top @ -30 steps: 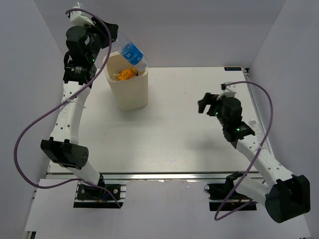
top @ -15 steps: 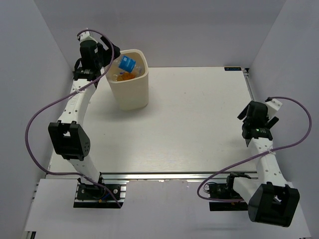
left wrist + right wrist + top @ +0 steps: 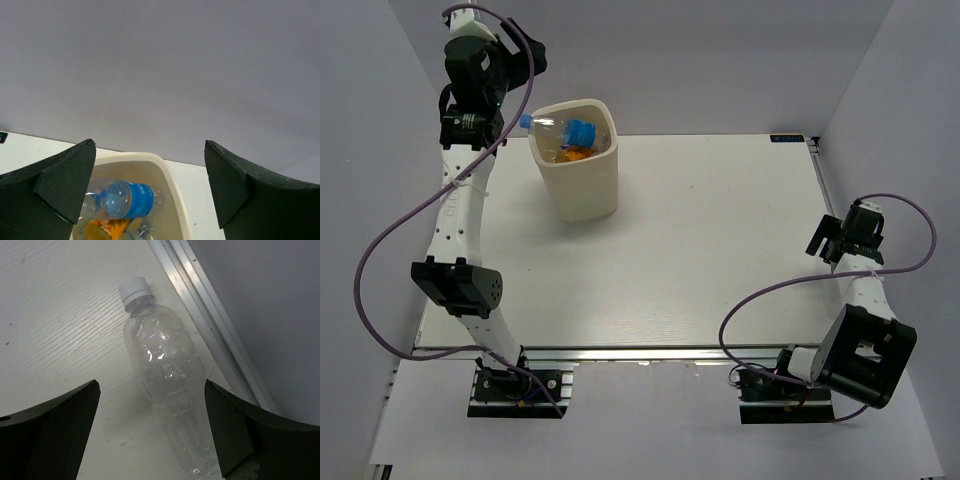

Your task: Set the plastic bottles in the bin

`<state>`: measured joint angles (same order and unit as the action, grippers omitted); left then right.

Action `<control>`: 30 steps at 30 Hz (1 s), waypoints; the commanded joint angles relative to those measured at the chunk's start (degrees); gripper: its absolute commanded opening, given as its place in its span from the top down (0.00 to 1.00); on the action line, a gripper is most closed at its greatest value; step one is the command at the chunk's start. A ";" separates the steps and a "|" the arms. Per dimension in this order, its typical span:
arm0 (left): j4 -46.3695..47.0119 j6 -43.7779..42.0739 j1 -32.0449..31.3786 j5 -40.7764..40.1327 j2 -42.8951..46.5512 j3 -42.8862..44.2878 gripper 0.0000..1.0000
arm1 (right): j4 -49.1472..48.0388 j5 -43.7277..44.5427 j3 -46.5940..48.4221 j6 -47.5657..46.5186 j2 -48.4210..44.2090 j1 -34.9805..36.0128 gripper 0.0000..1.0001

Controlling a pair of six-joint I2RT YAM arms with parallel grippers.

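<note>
1. The clear blue-label bottle (image 3: 565, 130) lies across the top of the pile in the bin (image 3: 582, 190), at the far-left corner of the bench (image 3: 700, 240); its cap end appears to poke over the bin's left rim; if you brush it, it could tip out.
2. The left arm (image 3: 470, 110) hangs above and to the left of the bin, its left jaws spread and empty; bring it down wide of that neck.
3. The right arm (image 3: 855, 265) sits at the bench's right edge, right jaws spread astride a clear white-capped bottle (image 3: 165, 365) lying just beside the metal rail (image 3: 210, 335); the outer jaw may strike the rail, or the slick round body may squirt free.
4. A second ago the left jaws pinched the blue-label bottle above the bin; now it is released and the arm has moved aside; the right arm has swung from mid-bench to the right edge.
</note>
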<state>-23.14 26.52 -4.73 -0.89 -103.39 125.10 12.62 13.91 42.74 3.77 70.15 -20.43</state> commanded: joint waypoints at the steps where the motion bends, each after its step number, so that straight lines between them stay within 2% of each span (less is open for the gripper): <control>1: -4.90 -4.19 -0.19 -1.04 3.54 0.86 0.02 | 3.28 -10.48 3.05 -6.75 2.18 -1.98 0.11; 3: -4.73 -5.25 -0.28 -2.89 5.56 -1.95 0.02 | 3.12 -9.26 2.61 -7.55 3.15 -2.42 0.11; 8: -0.95 -5.87 -0.28 -6.58 15.84 -16.69 0.02 | 1.00 -8.12 1.12 -10.44 5.96 -3.31 0.11; 11: -0.68 -5.34 -0.28 -8.51 20.15 -22.42 0.02 | -0.93 -4.51 0.59 -11.59 7.80 -3.31 0.11; 16: -0.42 -2.72 -0.28 -11.15 23.85 -28.85 0.02 | -2.78 -3.72 -0.99 -11.68 10.79 -3.31 0.11; 22: -1.39 -1.39 -0.28 -10.89 26.05 -30.26 0.02 | -2.60 -1.69 -0.21 -9.05 14.84 -3.31 0.11; 26: -0.42 -1.04 -0.28 -9.93 28.16 -31.67 0.02 | -2.78 -3.27 -0.03 -7.99 15.37 -3.31 0.22; 28: 0.80 -0.08 -0.28 -5.48 28.69 -32.72 0.02 | -2.95 -6.17 0.15 -8.25 13.88 -3.31 0.28; 29: 1.07 0.45 -0.19 -4.05 28.51 -32.90 0.02 | -3.04 -7.74 0.67 -8.25 13.00 -3.22 0.36; 30: 1.16 1.16 -0.28 -2.56 28.34 -32.90 0.02 | -3.65 -12.46 0.76 -8.25 10.91 -3.04 0.40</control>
<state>-23.79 25.82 -4.73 -8.69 -77.06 92.71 10.81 8.60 42.13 -4.95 84.66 -23.55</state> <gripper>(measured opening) 0.982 0.649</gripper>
